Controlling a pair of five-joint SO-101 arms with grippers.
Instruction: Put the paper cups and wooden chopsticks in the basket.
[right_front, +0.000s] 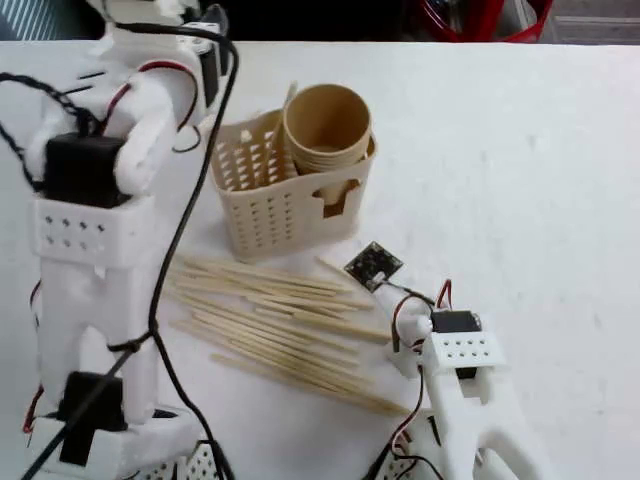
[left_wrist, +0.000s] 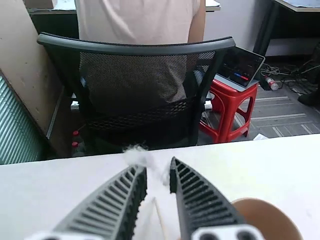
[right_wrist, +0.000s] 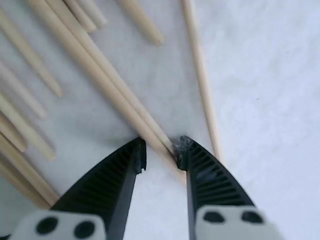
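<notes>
A cream slotted basket (right_front: 270, 215) stands mid-table with a stack of paper cups (right_front: 327, 125) inside it, and a thin stick (right_front: 288, 100) pokes up beside the cups. Several wooden chopsticks (right_front: 280, 320) lie scattered flat in front of the basket. My right gripper (right_wrist: 160, 150) is down at the table, open, its fingers astride the ends of two chopsticks (right_wrist: 107, 75); one finger (right_wrist: 200, 170) touches them. My left gripper (left_wrist: 157, 175) hangs above the basket, narrowly open and holding nothing, with a cup rim (left_wrist: 265, 220) and a stick (left_wrist: 159, 220) below it.
The left arm (right_front: 95, 230) and its black cables take up the table's left side. The right arm (right_front: 460, 370) sits at the front right. Beyond the far table edge stand a black mesh chair (left_wrist: 135, 90) and a red stool (left_wrist: 227, 107).
</notes>
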